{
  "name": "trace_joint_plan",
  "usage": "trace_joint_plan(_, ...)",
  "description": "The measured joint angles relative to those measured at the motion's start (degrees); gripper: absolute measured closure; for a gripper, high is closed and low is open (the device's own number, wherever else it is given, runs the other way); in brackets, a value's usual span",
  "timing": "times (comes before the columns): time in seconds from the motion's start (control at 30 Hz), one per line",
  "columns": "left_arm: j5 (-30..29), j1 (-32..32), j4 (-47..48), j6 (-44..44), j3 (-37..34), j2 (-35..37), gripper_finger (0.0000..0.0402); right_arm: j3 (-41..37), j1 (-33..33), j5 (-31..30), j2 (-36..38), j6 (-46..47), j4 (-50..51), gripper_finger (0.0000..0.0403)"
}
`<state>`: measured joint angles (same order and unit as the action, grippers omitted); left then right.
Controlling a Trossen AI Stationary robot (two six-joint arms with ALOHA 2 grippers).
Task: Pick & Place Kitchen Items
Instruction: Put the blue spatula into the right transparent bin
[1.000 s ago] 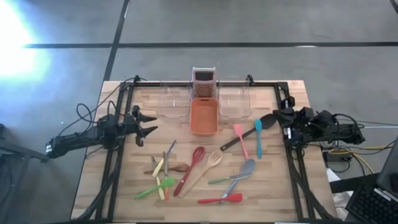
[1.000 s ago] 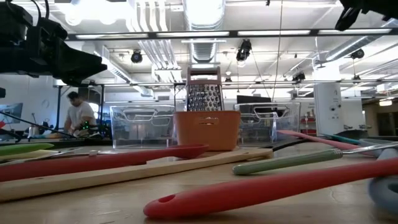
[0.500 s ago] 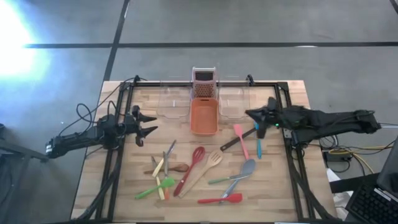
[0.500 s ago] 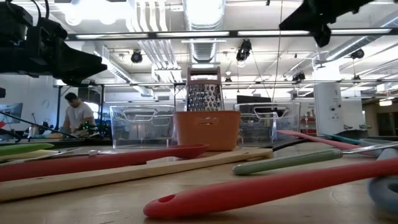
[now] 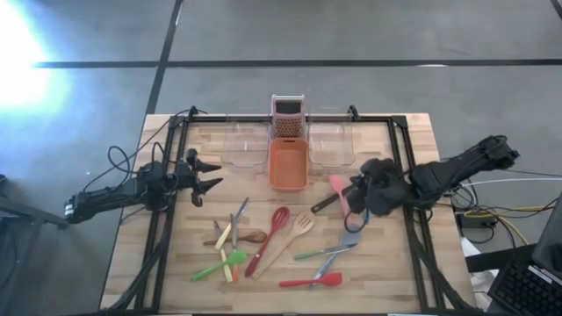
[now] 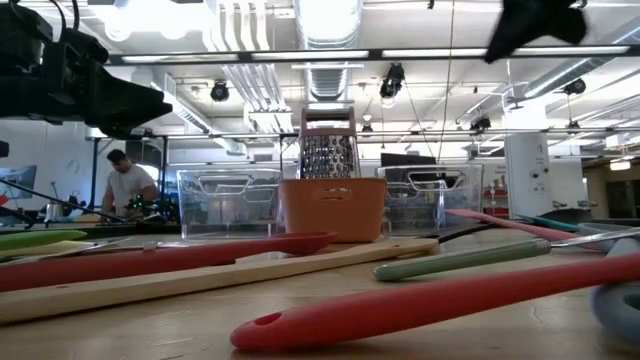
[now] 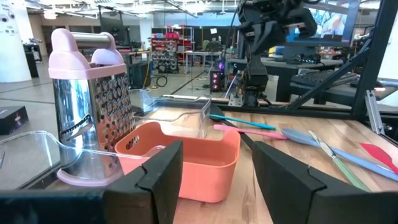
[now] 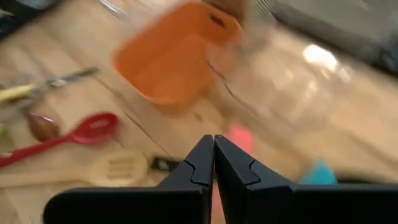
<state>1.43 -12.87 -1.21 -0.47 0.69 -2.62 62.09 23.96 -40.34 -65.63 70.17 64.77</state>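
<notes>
The kitchen items lie flat and scattered on the wooden table: a red slotted spoon (image 5: pixel 277 221), a wooden fork (image 5: pixel 302 225), a pink spatula (image 5: pixel 336 185), a grey spoon (image 5: pixel 349 237), a red spatula (image 5: pixel 314 282), a green spatula (image 5: pixel 223 262) and yellow-handled knives (image 5: pixel 226 237). My right gripper (image 5: pixel 353 209) hangs shut above the pink spatula (image 8: pixel 239 134), slanting down and touching nothing. In its wrist view the shut fingers (image 8: pixel 213 154) hide part of the table. My left gripper (image 5: pixel 211 175) waits open at the table's left side.
An orange tub (image 5: pixel 287 165) stands at the far middle between two clear tubs (image 5: pixel 246 146) (image 5: pixel 331 146), with a grater (image 5: pixel 287 112) behind it. A black frame (image 5: pixel 407 189) runs along the table's sides. A person (image 6: pixel 125 183) is far off in the room.
My right gripper has swung out from its folded place at the table's right edge toward the middle, then toward the near edge, over the pink and blue spatulas. It has tipped from level to slanting downward and stayed shut. No utensil has moved.
</notes>
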Motion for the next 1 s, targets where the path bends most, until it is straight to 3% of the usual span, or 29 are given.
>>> trace_joint_plan(0.13,0.0,-0.01,0.0,0.01,0.0,0.0,0.0204,0.83,3.73,3.82,-2.39,13.8,7.48,0.0394)
trace_joint_plan(0.43,0.0,0.01,0.03,0.02,0.0,-0.01,0.0204,-1.82,4.93,3.92,-4.85,13.44,5.27,0.0394)
trace_joint_plan(0.67,-0.01,-0.01,0.12,0.01,0.0,0.0,0.0204,-8.82,4.85,7.15,-2.99,22.59,4.98,0.039)
trace_joint_plan(0.77,-0.02,-0.01,0.18,0.02,0.0,0.01,0.0204,-11.98,4.84,10.5,-2.54,26.86,4.5,0.037)
trace_joint_plan(1.0,-0.02,0.0,0.26,0.02,0.02,0.0,0.0204,-15.73,3.89,11.05,-1.85,32.21,3.07,0.0288)
